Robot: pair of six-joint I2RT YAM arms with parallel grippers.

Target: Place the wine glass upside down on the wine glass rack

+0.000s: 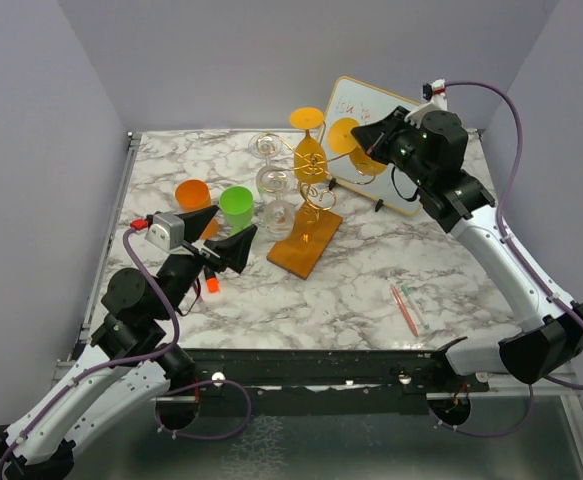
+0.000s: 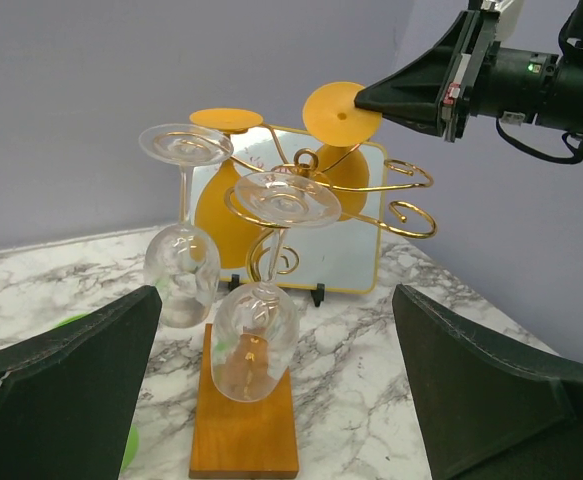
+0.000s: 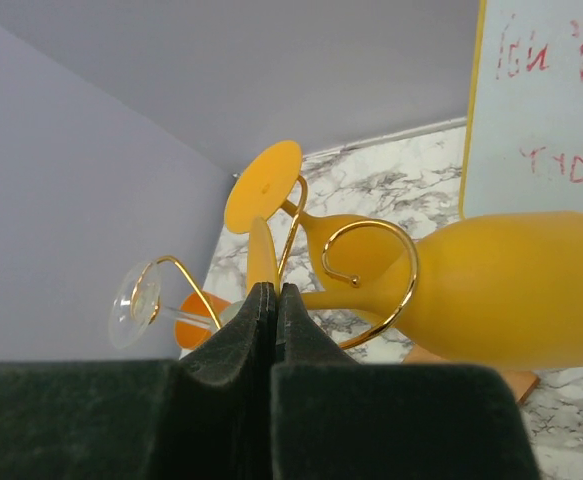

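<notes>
The wine glass rack (image 1: pixel 304 243) stands mid-table, gold scroll arms on an orange-brown base (image 2: pixel 243 430). Clear glasses (image 2: pixel 256 335) and one yellow glass (image 1: pixel 309 152) hang from it upside down. A second yellow wine glass (image 3: pixel 516 290) lies tilted at the rack's far right arm (image 3: pixel 411 270), its stem inside the curl. My right gripper (image 3: pixel 276 290) is shut on the rim of that glass's round foot (image 2: pixel 339 113). My left gripper (image 1: pixel 216 235) stands open, raised at the left, facing the rack with nothing between its fingers (image 2: pixel 471 390).
A whiteboard (image 1: pixel 356 100) with red writing stands behind the rack, close to the right arm. An orange cup (image 1: pixel 193 195) and a green cup (image 1: pixel 236 207) sit left of the rack near the left gripper. Two pens (image 1: pixel 404 305) lie at the front right.
</notes>
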